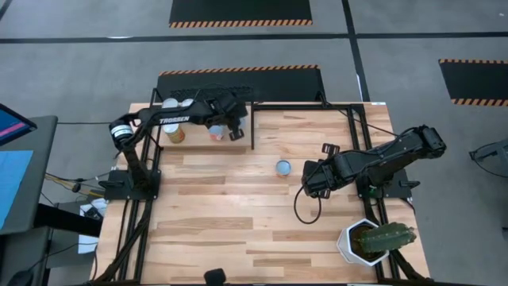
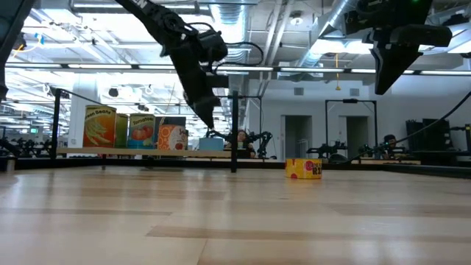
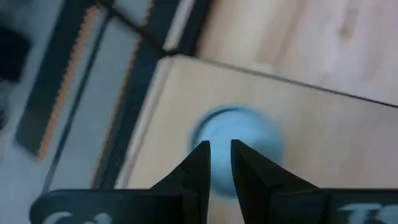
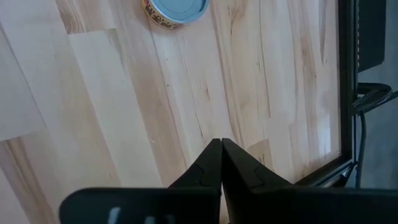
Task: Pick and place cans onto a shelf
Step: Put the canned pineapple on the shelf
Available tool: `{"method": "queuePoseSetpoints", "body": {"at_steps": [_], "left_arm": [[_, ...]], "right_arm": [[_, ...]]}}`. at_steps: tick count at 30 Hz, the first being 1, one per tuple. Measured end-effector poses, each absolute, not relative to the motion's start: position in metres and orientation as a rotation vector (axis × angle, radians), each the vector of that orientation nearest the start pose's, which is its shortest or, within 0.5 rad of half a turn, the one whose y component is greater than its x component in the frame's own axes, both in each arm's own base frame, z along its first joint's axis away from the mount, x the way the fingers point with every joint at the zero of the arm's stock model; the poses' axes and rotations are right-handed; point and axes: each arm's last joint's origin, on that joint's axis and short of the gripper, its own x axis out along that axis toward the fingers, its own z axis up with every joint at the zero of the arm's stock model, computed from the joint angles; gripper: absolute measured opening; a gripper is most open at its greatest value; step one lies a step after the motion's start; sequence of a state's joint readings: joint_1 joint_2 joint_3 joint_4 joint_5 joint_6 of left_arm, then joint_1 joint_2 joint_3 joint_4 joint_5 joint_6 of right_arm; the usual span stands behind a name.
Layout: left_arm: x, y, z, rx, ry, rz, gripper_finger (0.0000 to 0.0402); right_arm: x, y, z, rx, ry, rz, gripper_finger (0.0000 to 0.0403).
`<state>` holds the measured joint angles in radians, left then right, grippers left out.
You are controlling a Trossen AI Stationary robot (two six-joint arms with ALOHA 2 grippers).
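Item, table [image 1: 238,230], read from the near edge to the far

1. White pot with a cactus [image 1: 355,242], at 5 o'clock near the front corner. It was not part of the job.
2. Right gripper [image 4: 221,142], at 3 o'clock, hung above bare planks. Its fingers were pressed together and carried nothing. This arm was waiting.
3. Loose can [image 1: 283,168], blue-topped with a yellow label, stood upright near the table's centre. It lay just toward 9 o'clock from the right gripper and apart from it.
4. Shelf [image 3: 336,149], at 11 o'clock, a pale board inside black rods. Three labelled cans [image 2: 142,131] stood upright in a row along it.
5. Blue-topped can [image 3: 249,134] stood upright on the shelf, near the board's corner.
6. Left gripper [image 3: 221,146] hung directly above that can. Its fingers were slightly parted and pinched nothing.

Step in hand, as judged: letting go of a can on the shelf. The loose can was not yet shelved.

Next move calls for: a straight lift of the left gripper clear of the row, then a reach toward the centre for the loose can, fingers spread wider than its rim
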<state>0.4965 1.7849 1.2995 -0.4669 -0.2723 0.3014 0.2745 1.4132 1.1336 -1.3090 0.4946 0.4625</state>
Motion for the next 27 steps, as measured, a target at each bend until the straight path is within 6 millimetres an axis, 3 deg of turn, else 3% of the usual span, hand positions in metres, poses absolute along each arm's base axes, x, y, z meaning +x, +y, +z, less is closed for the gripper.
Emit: {"method": "queuePoseSetpoints", "body": {"at_steps": [7,14,27], "left_arm": [[0.315,0.155,0.246,-0.009,1.064,0.610,0.0052],[0.322,0.104,0.267,-0.300,0.950,0.312,0.0052],[0.342,0.021,0.264,-0.164,0.966,0.064,0.0052]], "right_arm": [[0.224,0.049,0.261,-0.221,1.374,-0.497,0.0022],[0.224,0.049,0.261,-0.221,1.373,-0.497,0.0026],[0.247,0.051,0.263,-0.223,1.192,-0.395,0.0026]]}}
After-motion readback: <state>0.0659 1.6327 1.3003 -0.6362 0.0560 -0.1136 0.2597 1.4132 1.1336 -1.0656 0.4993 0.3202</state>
